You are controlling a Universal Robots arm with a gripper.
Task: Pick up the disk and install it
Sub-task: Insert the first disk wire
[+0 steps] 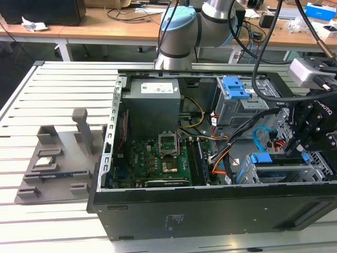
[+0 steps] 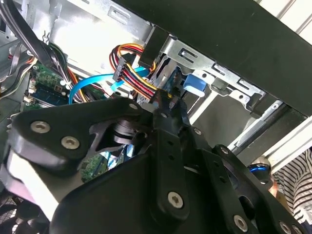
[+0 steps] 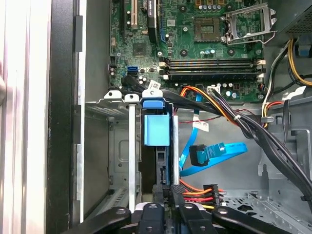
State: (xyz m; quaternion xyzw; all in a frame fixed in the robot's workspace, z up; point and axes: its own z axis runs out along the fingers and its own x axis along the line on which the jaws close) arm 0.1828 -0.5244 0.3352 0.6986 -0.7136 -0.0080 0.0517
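I have the arm reaching into the open computer case, with the gripper at the right of the exterior view, down among the drive bays. In the first wrist view the gripper sits at the bottom centre, its fingertips drawn close together at the near end of the disk, which stands on edge in a slot of the metal drive cage. I see the disk's blue bracket face and its blue tab at the centre of that frame, with the dark edge of the drive running down toward the fingers. I cannot tell whether the jaws are clamped on the disk or only resting against it. In the exterior view the disk shows as a blue piece in the cage at lower right, just left of the gripper. A blue flat cable and a bundle of orange, red and black wires lie beside the cage. The green circuit board fills the upper part of the first wrist view. In the second wrist view the gripper points at the blue bracket in the upper middle.
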